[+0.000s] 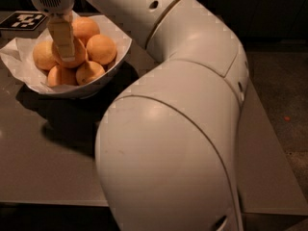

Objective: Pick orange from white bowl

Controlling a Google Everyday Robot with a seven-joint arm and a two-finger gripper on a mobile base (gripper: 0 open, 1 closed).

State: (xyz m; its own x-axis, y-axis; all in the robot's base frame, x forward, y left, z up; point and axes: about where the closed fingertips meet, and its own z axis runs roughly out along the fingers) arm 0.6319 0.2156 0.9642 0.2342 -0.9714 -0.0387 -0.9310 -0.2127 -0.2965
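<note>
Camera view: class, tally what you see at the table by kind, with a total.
Oranges: 6
White bowl: 1
Printed marker: 1
Pincer, just above the oranges in the bowl: 1
Total: 9

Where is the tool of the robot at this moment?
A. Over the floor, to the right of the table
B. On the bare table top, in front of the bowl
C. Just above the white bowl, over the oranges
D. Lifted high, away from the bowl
C: the tool hangs just above the white bowl, with the oranges piled beneath it.
</note>
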